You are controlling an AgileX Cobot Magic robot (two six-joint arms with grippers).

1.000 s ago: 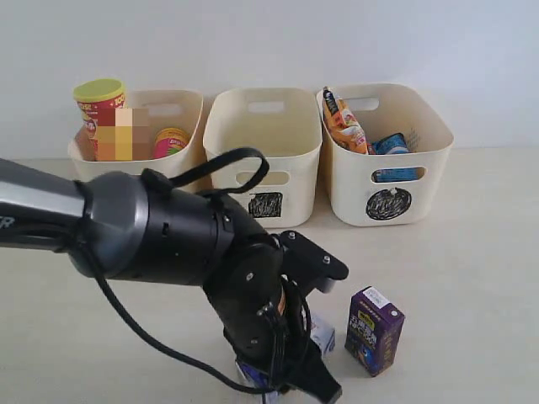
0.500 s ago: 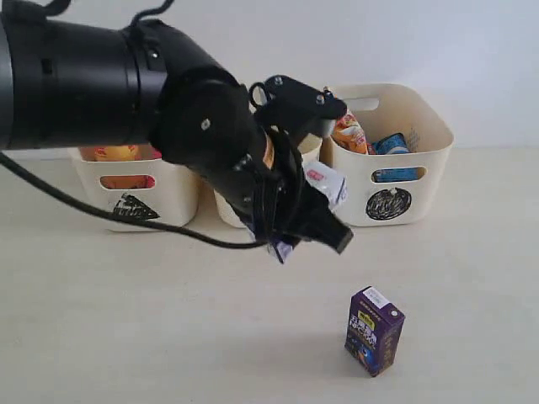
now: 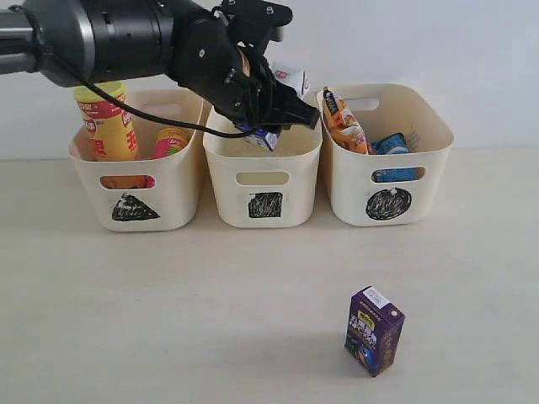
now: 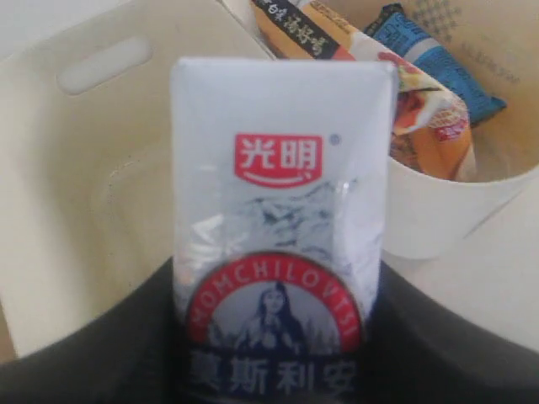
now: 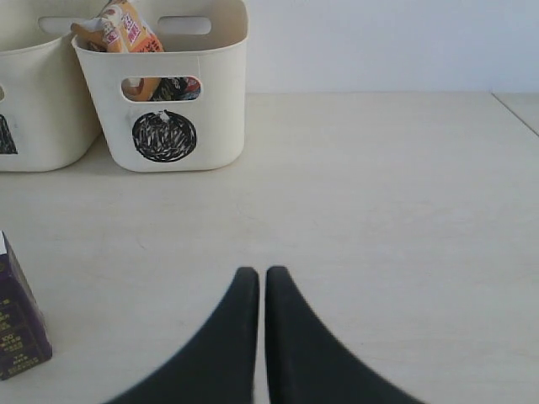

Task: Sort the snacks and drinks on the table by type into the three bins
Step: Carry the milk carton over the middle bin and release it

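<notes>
Exterior view: the left hand (image 3: 274, 114) is pinching the white-and-blue carton (image 3: 290, 79), tilted, above the middle bin (image 3: 263, 181) (the one with the square mark), while the purple carton (image 3: 373, 330) is standing on the bench (image 3: 168, 320); the right hand (image 5: 255, 290) is hovering, fingers pressed together.

A plain whitish wall (image 3: 455, 42) fills the whole background, smooth, evenly lit and faintly bluish

Right gripper (image 5: 260, 278), lower centre of frame: jaws pressed together. Circle-marked bin (image 5: 215, 93), upper left, holds an orange packet (image 5: 126, 29). Purple carton (image 5: 18, 332), lower left edge, stands on the table (image 5: 379, 194).
</notes>
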